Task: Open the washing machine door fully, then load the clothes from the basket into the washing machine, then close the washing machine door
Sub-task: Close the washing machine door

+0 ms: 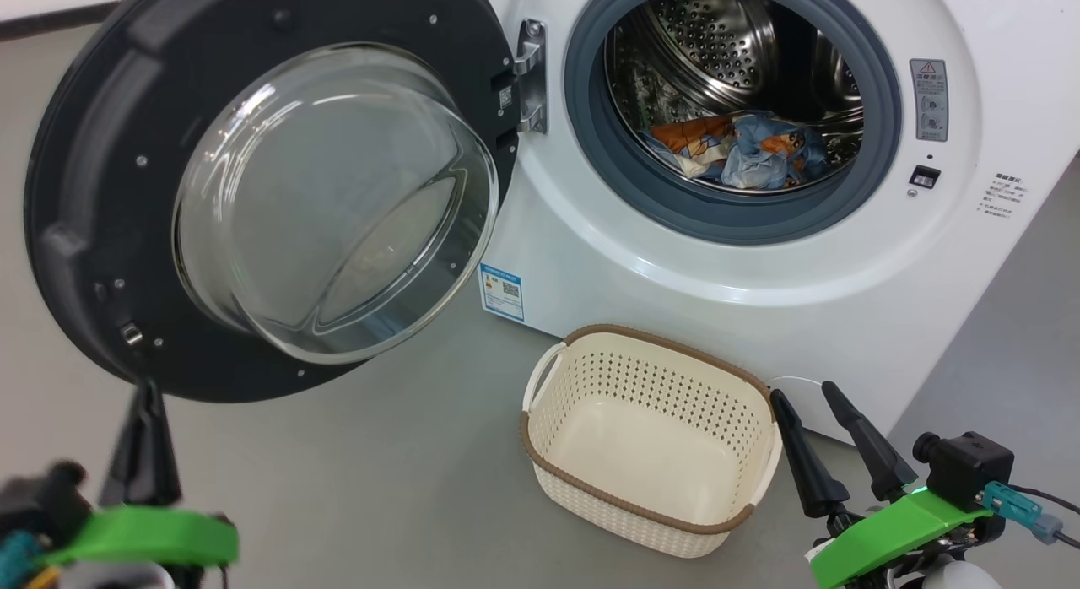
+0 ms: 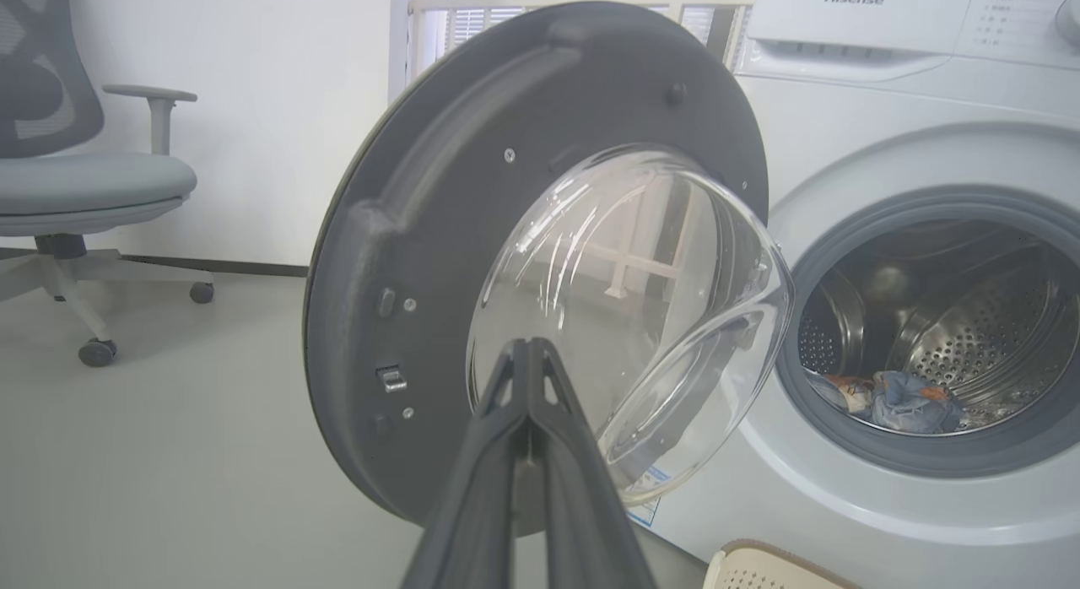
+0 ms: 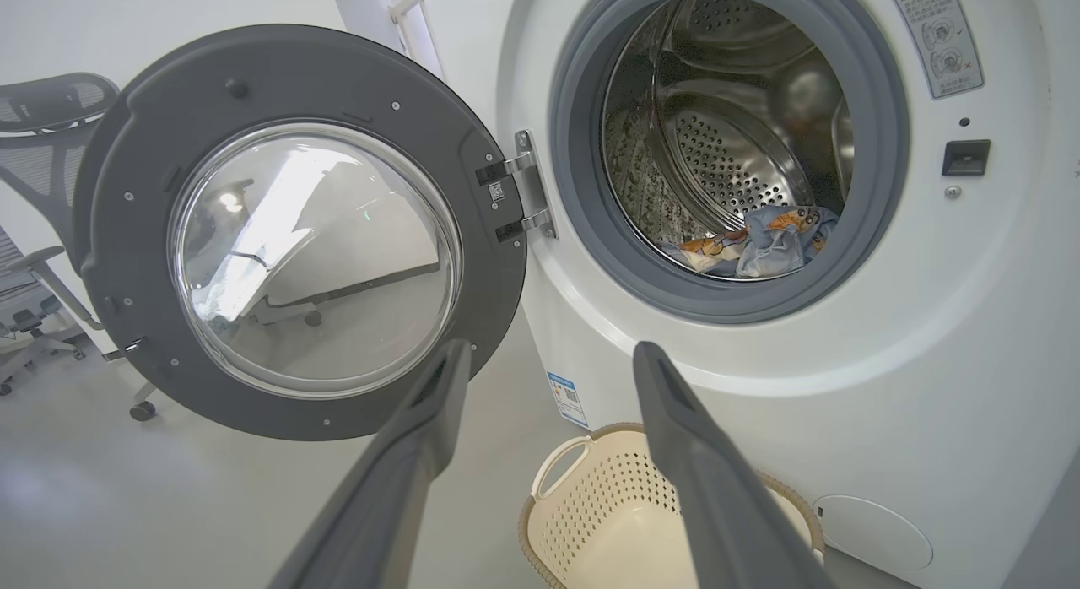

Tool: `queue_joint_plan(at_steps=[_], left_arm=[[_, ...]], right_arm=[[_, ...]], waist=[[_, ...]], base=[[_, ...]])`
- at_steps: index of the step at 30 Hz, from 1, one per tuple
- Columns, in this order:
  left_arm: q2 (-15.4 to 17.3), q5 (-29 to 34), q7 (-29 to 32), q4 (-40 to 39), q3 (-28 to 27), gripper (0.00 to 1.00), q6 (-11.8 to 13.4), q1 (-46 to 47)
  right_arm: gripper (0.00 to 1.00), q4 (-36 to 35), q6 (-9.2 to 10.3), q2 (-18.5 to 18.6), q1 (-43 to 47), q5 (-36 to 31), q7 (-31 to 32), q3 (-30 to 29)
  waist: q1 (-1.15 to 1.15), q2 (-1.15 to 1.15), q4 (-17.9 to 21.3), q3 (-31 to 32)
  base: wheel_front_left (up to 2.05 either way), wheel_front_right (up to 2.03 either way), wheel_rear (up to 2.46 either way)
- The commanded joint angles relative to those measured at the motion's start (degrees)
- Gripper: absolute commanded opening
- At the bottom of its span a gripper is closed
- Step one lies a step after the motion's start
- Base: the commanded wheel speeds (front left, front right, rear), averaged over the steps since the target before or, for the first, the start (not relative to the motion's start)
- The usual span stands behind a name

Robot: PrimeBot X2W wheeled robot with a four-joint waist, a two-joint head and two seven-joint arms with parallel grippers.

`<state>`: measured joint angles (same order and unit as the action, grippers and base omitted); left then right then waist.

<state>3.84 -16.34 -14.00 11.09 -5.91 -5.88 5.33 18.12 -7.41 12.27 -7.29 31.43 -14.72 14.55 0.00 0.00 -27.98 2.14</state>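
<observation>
The washing machine door [image 1: 93, 192] stands wide open. The clothes [image 1: 742, 150] lie in the drum [image 1: 717, 40] of the washing machine [image 1: 759, 277]; the basket [image 1: 666, 343] sits on the floor [image 1: 380, 471] before it. The left gripper [image 2: 527, 346], pinched together and empty, seems just under the door's rim; the right gripper [image 1: 801, 392] gapes empty beside the basket.

In the head view the left gripper [image 1: 150, 395] is blurred and cut off by the bottom edge. The top rim of the door [image 1: 101, 192] is cropped by the upper edge. Print on the blue label [image 1: 501, 292] is too small to read. In the left wrist view the lower edge crops the basket [image 2: 751, 576] to one corner.
</observation>
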Motion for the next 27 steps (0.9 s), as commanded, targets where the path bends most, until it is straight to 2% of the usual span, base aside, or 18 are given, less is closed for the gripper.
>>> queue_joint_plan(at_steps=[1,9,13,16,22,23,27], left_arm=[[2.3,-1.3,0.5,-2.6,-2.4,0.0,-0.4,4.3],[8.5,-12.5,6.3,-6.9,-4.9,0.0,-1.4,14.4],[10.5,-23.5,9.0,-7.7,-7.9,0.0,-1.5,21.3],[14.0,-30.6,10.5,-6.7,-9.7,0.0,-1.6,26.1],[21.4,-43.1,11.9,0.8,-13.7,0.0,-1.6,32.7],[23.2,-46.5,12.5,4.9,-15.6,0.0,-1.6,34.4],[26.0,-51.5,14.2,15.5,-19.1,0.0,-1.6,37.5]], right_arm=[[1.0,-1.3,-0.08,0.6,-0.4,0.4,-0.3,1.1],[1.0,-1.1,-0.08,1.6,-0.7,0.3,-0.3,1.8],[1.0,-1.0,-0.08,2.5,-1.0,0.3,-0.3,2.3],[1.0,-0.9,-0.08,3.1,-1.4,0.4,-0.3,3.0],[1.0,-0.6,-0.08,4.2,-2.1,0.4,-0.3,3.9],[1.0,-0.6,-0.08,4.8,-2.2,0.4,-0.3,4.1],[1.0,-0.7,-0.08,5.9,-2.9,0.5,-0.3,4.8]], waist=[[0.0,0.0,0.1,0.1],[0.0,0.0,2.0,-0.6],[0.0,0.0,3.2,-1.2],[0.0,0.0,4.5,-1.6],[0.0,0.0,7.7,-2.4],[0.0,0.0,8.6,-2.8],[0.0,0.0,10.4,-4.0]], base=[[0.0,0.0,0.0],[0.0,0.0,0.0],[0.0,0.0,0.0],[0.0,0.0,0.0],[0.0,0.0,0.0],[0.0,0.0,0.0],[0.0,0.0,0.0]])
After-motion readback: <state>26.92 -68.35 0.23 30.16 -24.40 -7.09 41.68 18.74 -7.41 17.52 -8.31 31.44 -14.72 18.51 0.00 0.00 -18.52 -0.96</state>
